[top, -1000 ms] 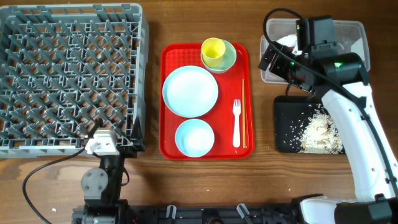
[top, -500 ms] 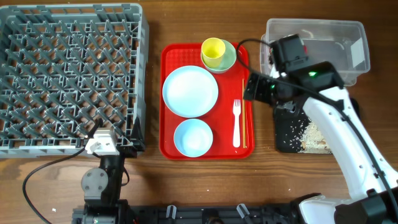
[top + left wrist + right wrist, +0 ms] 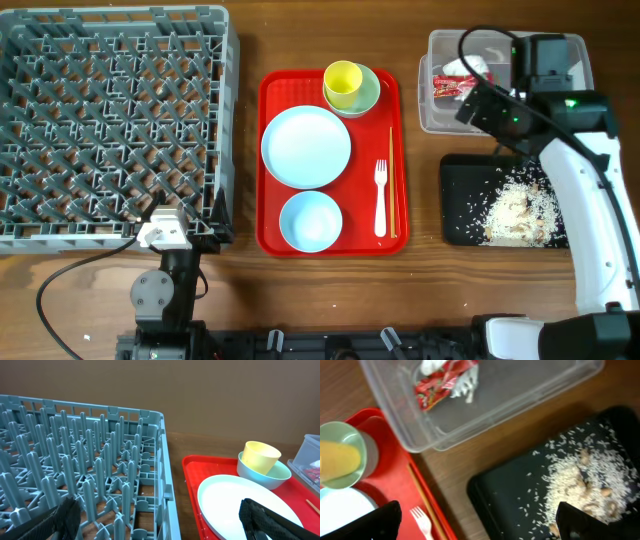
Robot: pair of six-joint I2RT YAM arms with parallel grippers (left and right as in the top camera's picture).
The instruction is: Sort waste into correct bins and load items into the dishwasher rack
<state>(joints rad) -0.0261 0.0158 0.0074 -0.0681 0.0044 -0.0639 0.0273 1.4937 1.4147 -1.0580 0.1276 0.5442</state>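
Note:
The red-and-white wrapper [image 3: 455, 82] lies in the clear tub [image 3: 560, 50]; it also shows in the right wrist view [image 3: 445, 377]. The rice scraps [image 3: 515, 210] lie on the black tray [image 3: 460, 200]. My right gripper [image 3: 478, 108] [image 3: 480, 525] is open and empty, above the gap between tub and black tray. On the red tray [image 3: 272, 95] are the yellow cup [image 3: 343, 82] inside the pale green bowl [image 3: 368, 95], the white plate [image 3: 306, 147], the light blue bowl [image 3: 312, 221], the fork [image 3: 380, 197] and the chopsticks [image 3: 391, 180]. My left gripper [image 3: 162, 525] is open at the grey rack's [image 3: 110, 120] near right corner.
The red tray sits between the rack and the two bins. Bare wooden table [image 3: 420, 290] runs along the front. The left arm's base [image 3: 160, 290] stands at the front left, with a cable [image 3: 60, 275] trailing on the wood.
My right gripper swung left to the red tray's right edge, then back right over the bins. The wrapper now shows uncovered in the clear tub. The left arm has not moved.

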